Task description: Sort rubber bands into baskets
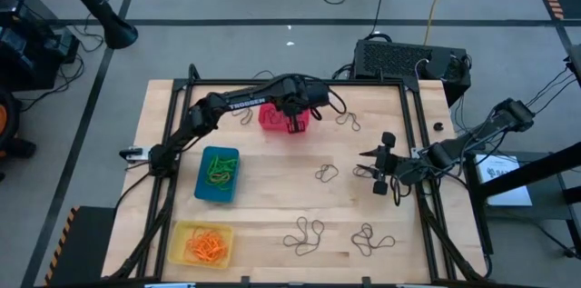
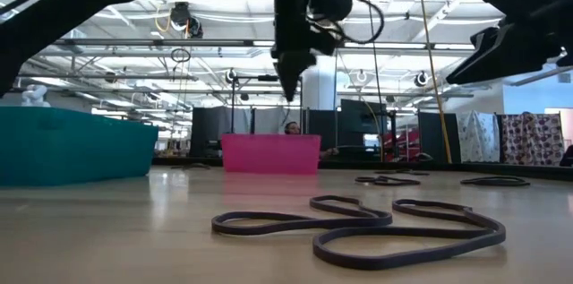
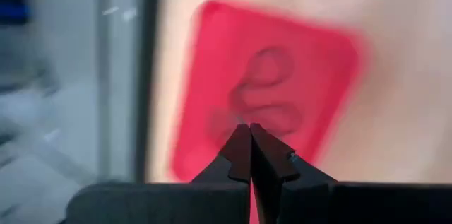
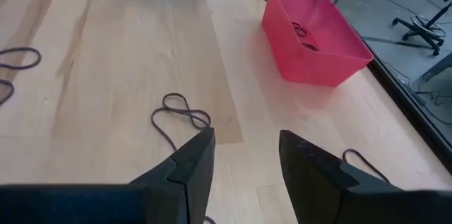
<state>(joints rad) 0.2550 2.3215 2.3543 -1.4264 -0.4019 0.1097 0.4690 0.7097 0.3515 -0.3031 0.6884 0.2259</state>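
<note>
My left gripper point(image 1: 295, 125) hangs shut and empty above the red basket point(image 1: 275, 118); the low view shows its tips point(image 2: 288, 85) well over the basket's rim point(image 2: 270, 141). Dark rubber bands point(image 3: 265, 100) lie inside that basket. My right gripper point(image 1: 381, 163) is open and empty above the table's right side; a dark band point(image 4: 180, 113) lies flat on the wood ahead of its fingers. The blue basket point(image 1: 218, 174) holds green bands, and the yellow basket point(image 1: 201, 244) holds orange ones. More dark bands lie on the table in the middle point(image 1: 327, 173) and near the front point(image 1: 304, 233) point(image 1: 372, 238).
Further dark bands lie near the far edge point(image 1: 348, 121) point(image 1: 243, 114). A black metal frame point(image 1: 413, 124) borders the table. A black box point(image 1: 408, 59) with cables stands behind the far right corner. Bare wood point(image 1: 272, 188) lies between the baskets and the bands.
</note>
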